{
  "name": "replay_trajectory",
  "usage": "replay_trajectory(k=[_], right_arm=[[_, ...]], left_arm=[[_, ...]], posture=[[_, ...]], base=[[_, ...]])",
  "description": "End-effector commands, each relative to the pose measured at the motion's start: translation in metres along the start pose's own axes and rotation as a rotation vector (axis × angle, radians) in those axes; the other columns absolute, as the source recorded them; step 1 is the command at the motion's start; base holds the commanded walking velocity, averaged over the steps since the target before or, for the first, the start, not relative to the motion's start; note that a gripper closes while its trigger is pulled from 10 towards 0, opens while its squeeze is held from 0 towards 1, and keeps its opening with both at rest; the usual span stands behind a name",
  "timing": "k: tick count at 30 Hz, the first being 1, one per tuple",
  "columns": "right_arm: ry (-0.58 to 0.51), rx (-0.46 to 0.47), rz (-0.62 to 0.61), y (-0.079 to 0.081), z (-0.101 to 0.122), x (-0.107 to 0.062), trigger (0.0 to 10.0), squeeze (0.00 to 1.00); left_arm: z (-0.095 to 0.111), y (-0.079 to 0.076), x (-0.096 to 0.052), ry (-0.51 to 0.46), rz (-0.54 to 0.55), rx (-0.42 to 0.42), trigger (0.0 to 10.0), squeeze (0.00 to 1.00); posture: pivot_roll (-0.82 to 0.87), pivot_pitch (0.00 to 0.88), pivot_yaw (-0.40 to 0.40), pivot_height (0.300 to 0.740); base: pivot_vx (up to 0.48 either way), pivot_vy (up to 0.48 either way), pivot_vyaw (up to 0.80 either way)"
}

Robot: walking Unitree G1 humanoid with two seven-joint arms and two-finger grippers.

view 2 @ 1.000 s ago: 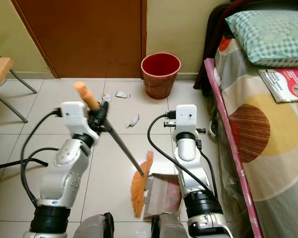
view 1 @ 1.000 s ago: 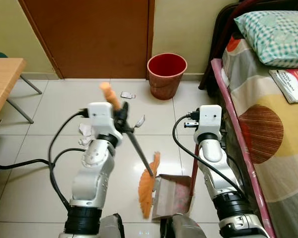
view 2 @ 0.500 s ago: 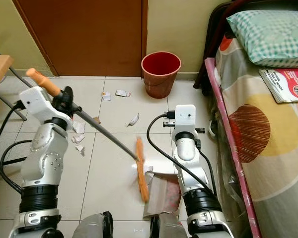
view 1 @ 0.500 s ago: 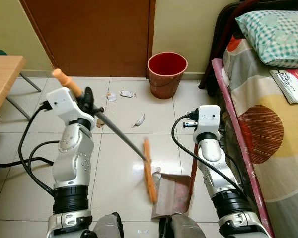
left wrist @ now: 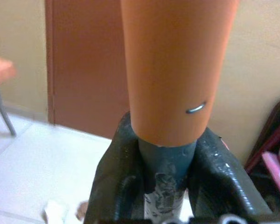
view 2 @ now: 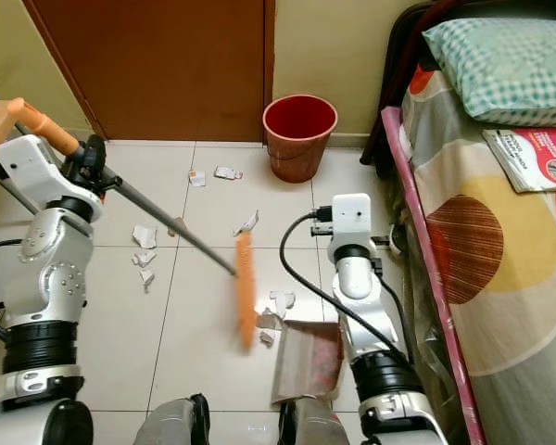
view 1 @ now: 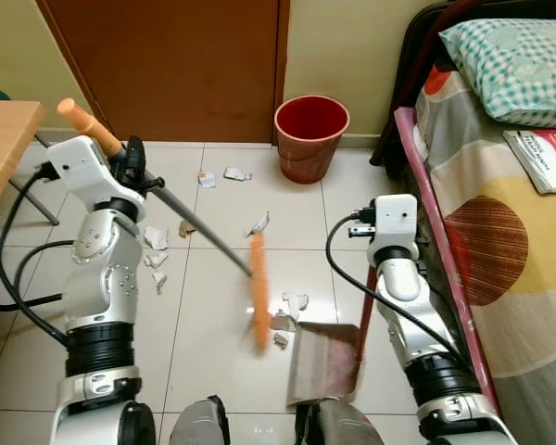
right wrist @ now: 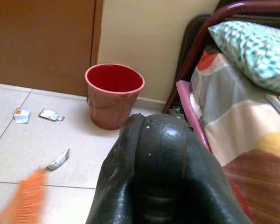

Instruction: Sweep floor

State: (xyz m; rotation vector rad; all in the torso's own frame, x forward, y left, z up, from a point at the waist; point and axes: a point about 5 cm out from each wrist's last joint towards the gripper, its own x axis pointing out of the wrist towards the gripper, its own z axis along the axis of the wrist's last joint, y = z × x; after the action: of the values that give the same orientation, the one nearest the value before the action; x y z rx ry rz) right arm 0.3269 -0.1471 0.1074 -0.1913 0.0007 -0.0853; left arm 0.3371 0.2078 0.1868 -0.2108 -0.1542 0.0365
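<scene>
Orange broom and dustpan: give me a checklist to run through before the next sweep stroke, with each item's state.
1. Left gripper shut on the grey pole below the orange handle of the orange-bristled broom: ok.
2. Right gripper closed on the upright handle of the brown dustpan: ok, fingers look shut; the handle itself is hidden in the wrist view.
3. Dustpan flat on the tiled floor, mouth toward the broom: ok.
4. Torn paper scraps lie between bristles and pan: ok.
5. Scraps near the left arm and the brown door gathered: not ok.
6. Red plastic bin stands apart from the stroke path: ok.
</scene>
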Motion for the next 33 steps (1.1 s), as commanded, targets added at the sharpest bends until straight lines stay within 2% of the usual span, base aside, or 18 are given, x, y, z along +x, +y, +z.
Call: replay_trajectory(k=[1,2,4,5,6,13,15,17,18,21,22,23,26,28,30,33], right_arm=[[-0.027,-0.012,-0.012,-0.010,0.005,-0.001,10.0,0.00],[-0.027,-0.005,-0.009,-0.014,0.004,-0.001,10.0,0.00],[-0.027,-0.004,-0.009,-0.019,0.003,-0.002,10.0,0.00],[-0.026,-0.012,-0.010,-0.024,0.002,-0.003,10.0,0.00],[-0.024,-0.016,-0.014,-0.027,0.000,-0.004,10.0,0.00],[-0.019,-0.019,-0.025,-0.032,-0.002,-0.006,10.0,0.00],[-0.026,-0.014,-0.031,-0.033,-0.001,-0.008,10.0,0.00],[-0.039,-0.004,-0.047,-0.035,0.000,-0.009,10.0,0.00],[-0.039,-0.004,-0.047,-0.035,0.000,-0.009,10.0,0.00],[-0.042,-0.002,-0.079,-0.035,0.000,-0.008,10.0,0.00],[-0.035,0.005,-0.095,-0.034,-0.001,-0.006,10.0,0.00],[-0.018,0.047,-0.116,-0.029,-0.002,-0.001,10.0,0.00],[-0.008,0.085,-0.101,-0.015,-0.001,0.005,10.0,0.00],[-0.009,0.088,-0.094,-0.012,0.000,0.006,10.0,0.00],[-0.018,0.089,-0.062,-0.001,0.004,0.010,10.0,0.00],[-0.019,0.099,-0.023,0.012,0.007,0.012,10.0,0.00]], left_arm=[[0.011,-0.003,-0.001,-0.059,-0.070,0.064,10.0,0.00],[0.003,-0.001,-0.004,-0.023,-0.124,0.118,10.0,0.00],[-0.007,0.001,-0.010,0.016,-0.183,0.150,10.0,0.00],[-0.019,0.002,-0.015,0.067,-0.244,0.183,10.0,0.00],[-0.029,0.004,-0.019,0.116,-0.266,0.160,10.0,0.00],[-0.054,0.012,-0.028,0.194,-0.253,0.173,10.0,0.00],[-0.061,0.014,-0.032,0.211,-0.243,0.201,10.0,0.00],[-0.074,0.016,-0.042,0.251,-0.252,0.206,10.0,0.00],[-0.074,0.016,-0.042,0.251,-0.252,0.206,10.0,0.00],[-0.087,0.010,-0.055,0.281,-0.314,0.181,10.0,0.00],[-0.089,0.005,-0.058,0.285,-0.336,0.169,10.0,0.00],[-0.091,-0.014,-0.062,0.287,-0.404,0.100,10.0,0.00],[-0.087,-0.042,-0.065,0.277,-0.507,0.036,10.0,0.00],[-0.086,-0.048,-0.065,0.275,-0.532,0.024,10.0,0.00],[-0.079,-0.068,-0.066,0.250,-0.595,-0.027,10.0,0.00],[-0.070,-0.091,-0.069,0.233,-0.680,-0.093,10.0,0.00]], posture=[[0.04,0.171,-0.032,0.740],[0.04,0.170,-0.032,0.740],[0.04,0.169,-0.031,0.740],[0.04,0.169,-0.031,0.740],[0.04,0.169,-0.031,0.740],[0.02,0.156,-0.037,0.740],[0.02,0.156,-0.037,0.740],[0.02,0.155,-0.038,0.740],[0.02,0.155,-0.038,0.740],[0.02,0.153,-0.036,0.740],[0.03,0.152,-0.037,0.740],[0.03,0.151,-0.037,0.740],[0.04,0.151,-0.041,0.740],[0.04,0.151,-0.041,0.740],[0.04,0.151,-0.041,0.740],[0.04,0.155,-0.043,0.740]], base=[[0.000,0.000,0.00],[0.000,0.000,0.00],[0.000,0.000,0.00],[0.000,0.000,0.00],[0.000,0.000,0.00],[0.000,0.000,0.00],[0.000,0.000,0.00],[0.000,0.000,0.00],[0.000,0.000,0.00],[0.000,0.000,0.00],[0.000,0.000,0.00],[0.000,0.000,0.00],[0.000,0.000,0.00],[0.000,0.000,0.00],[0.000,0.000,0.00],[0.000,0.000,0.00]])
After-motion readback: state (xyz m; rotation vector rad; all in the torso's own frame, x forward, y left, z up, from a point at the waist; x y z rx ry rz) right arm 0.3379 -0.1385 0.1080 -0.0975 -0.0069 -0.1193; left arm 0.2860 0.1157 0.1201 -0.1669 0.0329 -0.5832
